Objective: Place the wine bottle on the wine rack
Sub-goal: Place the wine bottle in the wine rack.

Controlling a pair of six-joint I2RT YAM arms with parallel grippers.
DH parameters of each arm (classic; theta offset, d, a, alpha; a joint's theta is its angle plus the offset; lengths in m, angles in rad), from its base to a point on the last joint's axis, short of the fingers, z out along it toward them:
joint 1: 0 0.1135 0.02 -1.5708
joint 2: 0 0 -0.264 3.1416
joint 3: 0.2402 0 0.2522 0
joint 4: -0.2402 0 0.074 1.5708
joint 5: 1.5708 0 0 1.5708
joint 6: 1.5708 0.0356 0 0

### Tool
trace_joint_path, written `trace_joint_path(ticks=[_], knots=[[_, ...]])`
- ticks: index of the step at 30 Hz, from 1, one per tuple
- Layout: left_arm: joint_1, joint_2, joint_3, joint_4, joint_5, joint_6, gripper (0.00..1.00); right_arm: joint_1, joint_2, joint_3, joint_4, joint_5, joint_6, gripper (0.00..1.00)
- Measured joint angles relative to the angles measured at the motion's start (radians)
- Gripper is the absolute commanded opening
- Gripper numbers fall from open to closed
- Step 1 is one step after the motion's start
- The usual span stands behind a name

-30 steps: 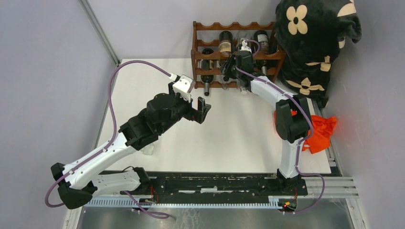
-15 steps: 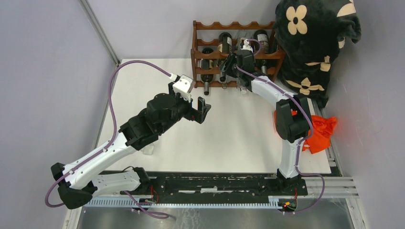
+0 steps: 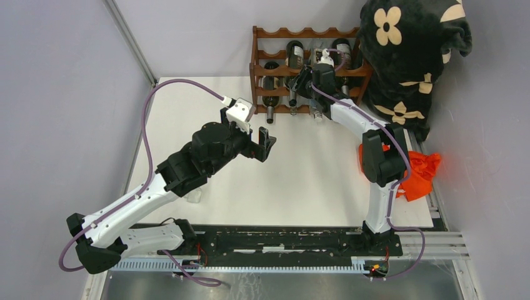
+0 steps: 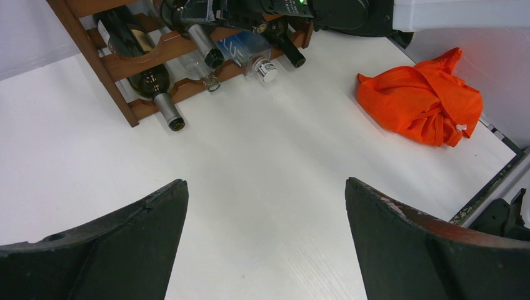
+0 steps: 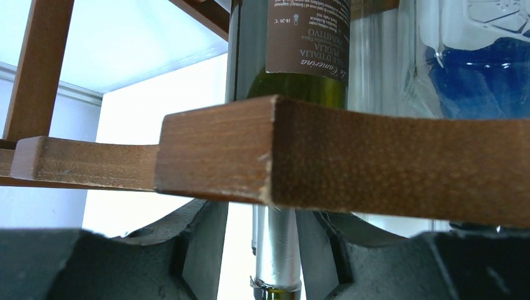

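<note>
Right wrist view: right gripper (image 5: 262, 250) sits loose around the wine bottle (image 5: 300, 37) neck, a gap on one side, at the wine rack (image 5: 387, 162). Left gripper (image 4: 265, 244) hangs spread wide, empty.

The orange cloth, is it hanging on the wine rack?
No, the orange cloth lies crumpled on the white table, apart from the wine rack.

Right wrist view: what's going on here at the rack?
The right gripper sits at the wine rack, its jaws slightly apart around the foil neck of a wine bottle that lies across the rack's wooden rail. A gap shows on one side, so it isn't clamped. The left gripper hangs open and empty over the table.
</note>
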Motion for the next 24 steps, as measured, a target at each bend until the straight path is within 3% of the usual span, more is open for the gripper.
trace_joint_path(ticks=[24], knots=[[0.0, -0.011, -0.004, 0.004, 0.006, 0.0, 1.0, 0.005, -0.17, -0.231, 0.12, -0.066, -0.187, 0.5]])
